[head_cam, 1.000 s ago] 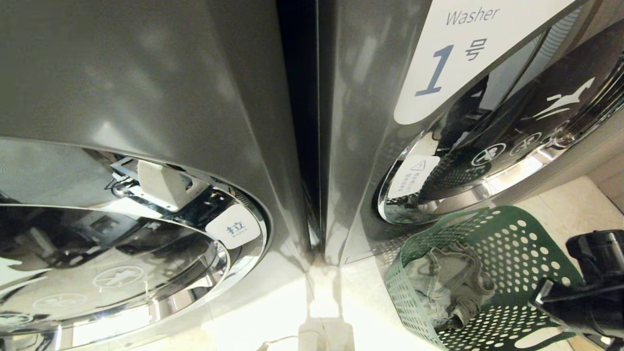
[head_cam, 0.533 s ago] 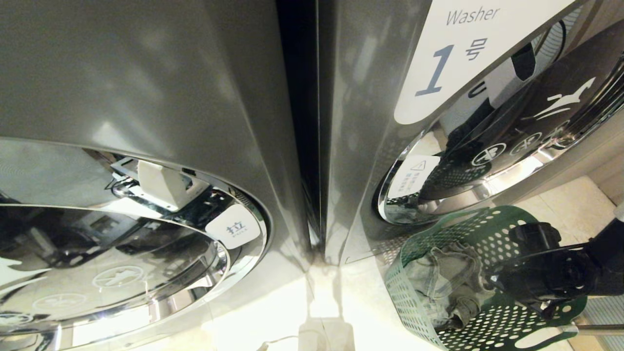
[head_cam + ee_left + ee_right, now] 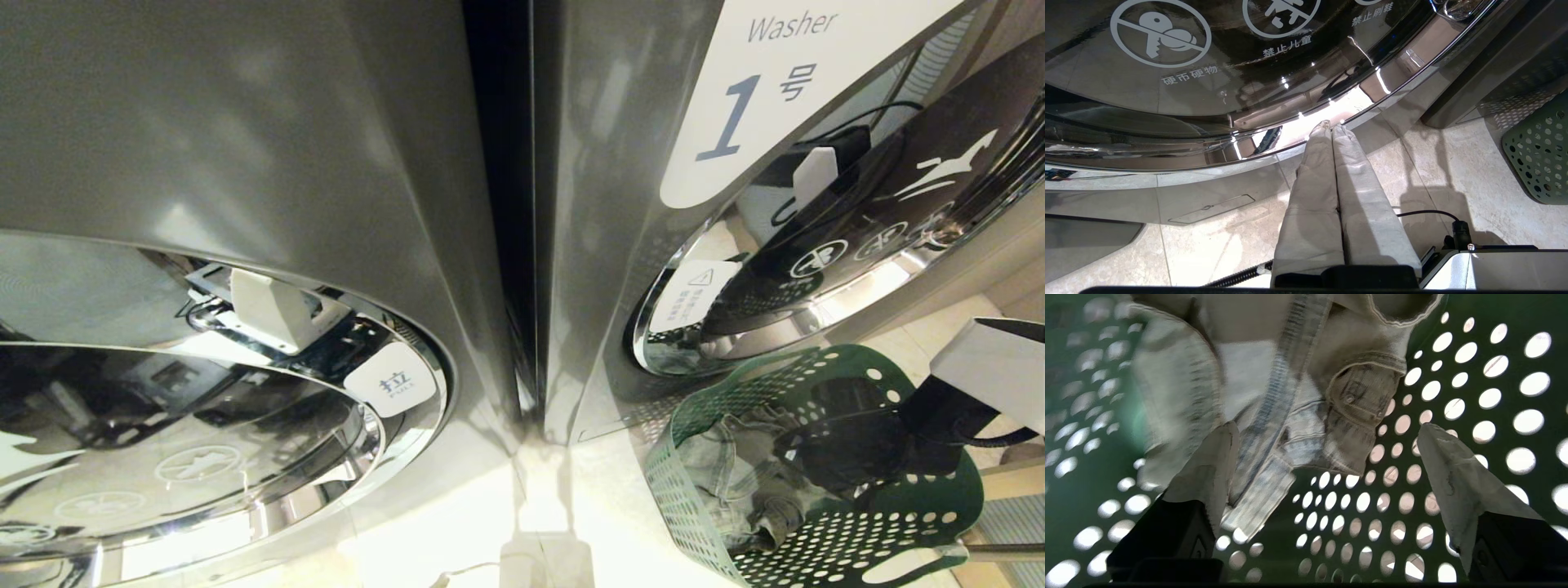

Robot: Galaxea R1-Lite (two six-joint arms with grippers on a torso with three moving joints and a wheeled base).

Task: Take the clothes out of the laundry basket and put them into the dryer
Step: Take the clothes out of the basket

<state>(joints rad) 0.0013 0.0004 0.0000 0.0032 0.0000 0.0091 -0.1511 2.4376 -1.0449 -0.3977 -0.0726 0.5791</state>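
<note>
Inside the green laundry basket (image 3: 939,498), the right gripper (image 3: 1327,457) spreads wide, empty, its fingers (image 3: 1453,473) flanking the crumpled denim garment (image 3: 1290,396).

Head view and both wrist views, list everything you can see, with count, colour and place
Machines: two, grey, side by side, round glossy doors shut.
Washer sign: one, white, on right machine.
Pull tab: one, white, on left door rim.
Laundry basket: one, green, perforated, on the floor before right machine.
Clothes: one pale denim heap, inside the basket.
Floor: beige tile.
Left gripper: white fingers, parked low by left door, shut.
Right gripper: in the basket, jaws open, over the clothes.
</note>
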